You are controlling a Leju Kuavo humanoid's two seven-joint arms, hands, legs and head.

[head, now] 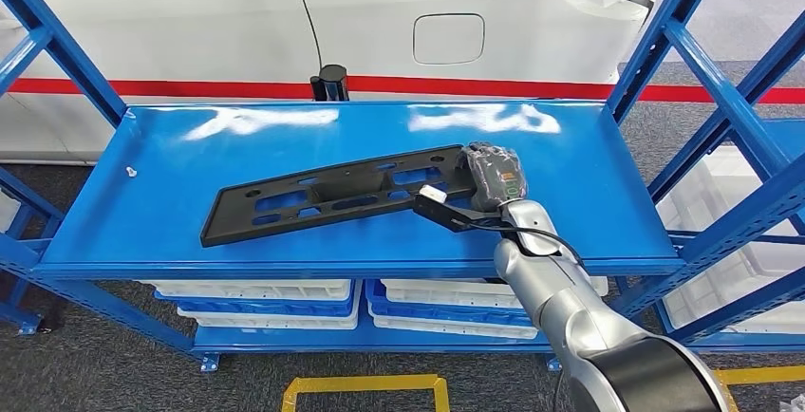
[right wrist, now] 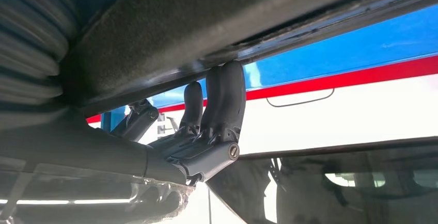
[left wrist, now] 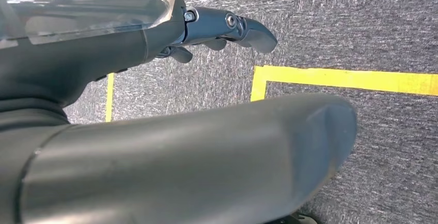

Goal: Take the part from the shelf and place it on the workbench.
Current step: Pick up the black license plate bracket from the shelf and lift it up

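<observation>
Right arm reached from lower right to shelf (head: 152,232). Right hand (head: 494,179) sat at right end of part (head: 332,194), fingers (right wrist: 222,97) curled against its edge, apparently gripping. Part lay flat mid-shelf, toward front edge. Left hand (left wrist: 222,30) hung over floor, fingers loosely apart, empty. Step: securing grasp. Next, judged: lift clear, keep long part level.

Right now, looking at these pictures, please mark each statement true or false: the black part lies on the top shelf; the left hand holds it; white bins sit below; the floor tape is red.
1. The black part lies on the blue shelf. True.
2. The left hand holds the part. False: it hangs over the floor; the right hand is at the part's end.
3. White bins sit on the lower shelf. True.
4. The floor tape is red. False: yellow.
</observation>
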